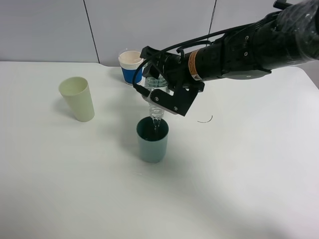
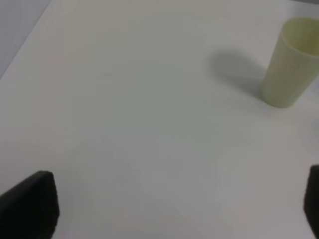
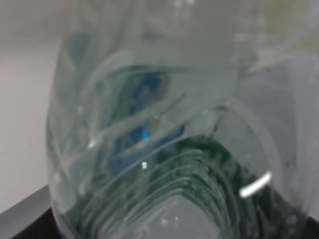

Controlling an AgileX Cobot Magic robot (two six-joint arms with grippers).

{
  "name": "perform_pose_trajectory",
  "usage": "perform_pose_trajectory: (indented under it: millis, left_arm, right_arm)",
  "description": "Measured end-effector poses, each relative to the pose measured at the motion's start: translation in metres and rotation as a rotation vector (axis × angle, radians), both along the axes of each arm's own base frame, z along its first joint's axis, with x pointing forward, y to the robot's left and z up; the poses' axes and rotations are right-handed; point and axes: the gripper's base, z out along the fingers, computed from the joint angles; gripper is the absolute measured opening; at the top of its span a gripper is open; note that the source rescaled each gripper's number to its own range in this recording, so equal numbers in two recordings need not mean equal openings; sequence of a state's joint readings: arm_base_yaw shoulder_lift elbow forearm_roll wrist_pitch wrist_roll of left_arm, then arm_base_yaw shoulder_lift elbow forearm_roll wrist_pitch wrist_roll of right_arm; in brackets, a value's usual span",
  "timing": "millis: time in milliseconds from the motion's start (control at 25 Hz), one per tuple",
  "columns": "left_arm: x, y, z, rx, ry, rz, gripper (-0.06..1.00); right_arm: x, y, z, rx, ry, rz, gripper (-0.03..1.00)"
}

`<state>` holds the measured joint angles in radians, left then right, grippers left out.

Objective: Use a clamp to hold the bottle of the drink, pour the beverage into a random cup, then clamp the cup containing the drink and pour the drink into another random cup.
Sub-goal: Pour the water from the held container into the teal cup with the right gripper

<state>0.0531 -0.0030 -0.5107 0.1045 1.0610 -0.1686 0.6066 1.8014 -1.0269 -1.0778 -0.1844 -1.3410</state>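
I have my right gripper (image 1: pixel 163 99) clamped on the clear bottle (image 1: pixel 156 111), tipped mouth-down over the teal cup (image 1: pixel 152 143), while my left gripper (image 2: pixel 172 205) stands wide.

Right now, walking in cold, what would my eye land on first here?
The big black right gripper over the middle of the white table, clamping a clear bottle tipped mouth-down over a teal cup. After that, a cream cup stands alone to the left and a blue-and-white cup farther back.
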Motion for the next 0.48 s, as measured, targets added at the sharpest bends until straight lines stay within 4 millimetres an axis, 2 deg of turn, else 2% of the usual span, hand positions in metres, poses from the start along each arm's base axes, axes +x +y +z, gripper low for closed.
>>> perform_pose_trajectory:
  millis: [480]
  left_arm:
    - [0.0,0.0,0.0,0.0,0.0,0.0,1.0]
  right_arm:
    - [-0.0017,0.0034,0.0013,-0.02,-0.047,0.05,0.02]
